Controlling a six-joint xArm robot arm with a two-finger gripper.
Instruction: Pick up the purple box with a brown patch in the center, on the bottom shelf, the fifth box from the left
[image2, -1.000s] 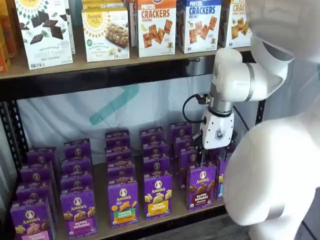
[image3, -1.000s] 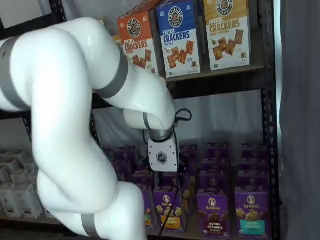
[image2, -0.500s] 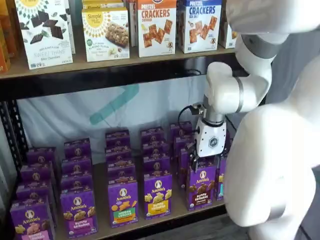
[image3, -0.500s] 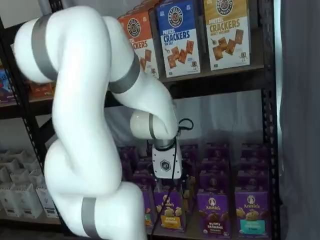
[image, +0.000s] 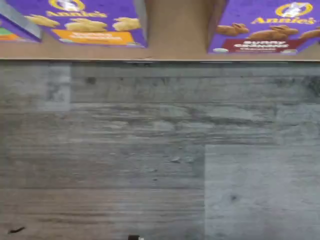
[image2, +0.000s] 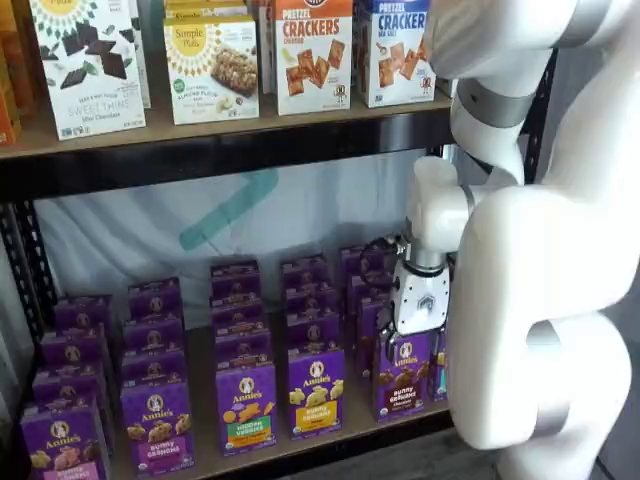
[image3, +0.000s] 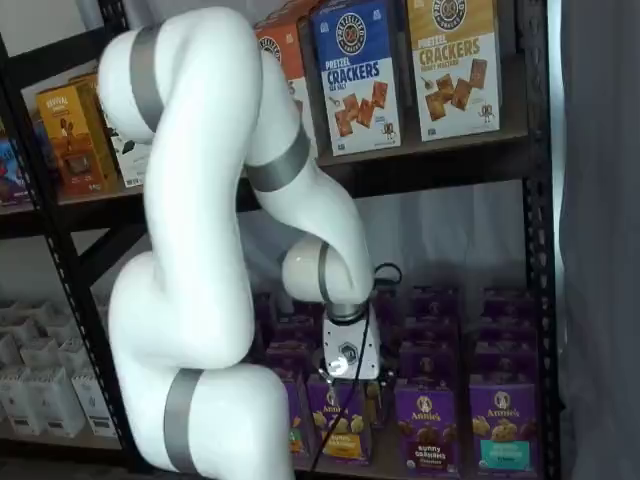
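The purple box (image2: 403, 377) with dark brown bunnies and a brown band stands at the front of its row on the bottom shelf (image2: 352, 422). It also shows in a shelf view (image3: 430, 426) and in the wrist view (image: 265, 30). My gripper (image2: 398, 345) hangs out in front of the shelf, before the boxes, its white body upright. In a shelf view my gripper (image3: 360, 388) sits low in front of the purple cartons. Its dark fingers are mostly lost against the boxes, but they are open. Nothing is held.
A purple carton with yellow band (image2: 316, 390) stands left of the target, and it shows in the wrist view (image: 90, 20) too. A carton with a teal band (image3: 503, 432) stands right of it. Cracker boxes (image2: 313, 50) line the upper deck. Grey wood floor (image: 160, 150) lies before the shelf.
My gripper has come down and a little leftward, in front of the shelf. The arm's upper links have swung up and over.
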